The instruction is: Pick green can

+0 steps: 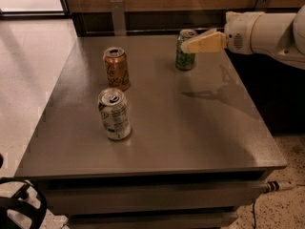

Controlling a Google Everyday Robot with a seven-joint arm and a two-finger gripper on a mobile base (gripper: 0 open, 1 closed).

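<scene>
The green can (184, 56), green with pale swirls and a silver top, stands upright at the far right of the grey table (190, 128). My gripper (187, 46) comes in from the right on a white arm. Its pale yellow fingers (205, 42) point left, and their tips overlap the can's upper right side in the picture. I cannot tell whether they touch the can.
An orange-brown can (116, 68) stands at the far left of the table. A white can with green print (114, 113) stands nearer, left of the middle. A dark wall panel runs behind the table. The floor lies to the left and right.
</scene>
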